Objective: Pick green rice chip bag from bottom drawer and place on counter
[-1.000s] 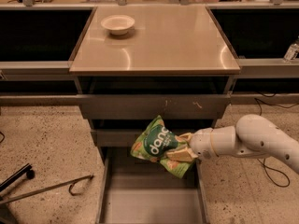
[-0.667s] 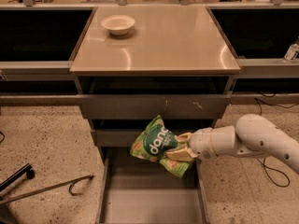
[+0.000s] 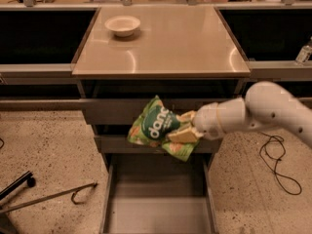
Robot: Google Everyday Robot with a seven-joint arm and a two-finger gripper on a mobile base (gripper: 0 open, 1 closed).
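Observation:
The green rice chip bag point(image 3: 157, 126) hangs in the air in front of the two upper drawer fronts, above the open bottom drawer point(image 3: 158, 213). My gripper point(image 3: 184, 128) comes in from the right on a white arm and is shut on the bag's right side. The bottom drawer is pulled out and its flat grey floor is bare. The beige counter point(image 3: 170, 43) lies above and behind the bag.
A white bowl point(image 3: 122, 25) sits on the counter's back left. Dark recessed shelves flank the cabinet. A black cable point(image 3: 278, 160) lies on the floor at right, and a metal hook rod point(image 3: 53, 196) lies on the floor at left.
The bag and gripper have risen slightly; otherwise little has moved.

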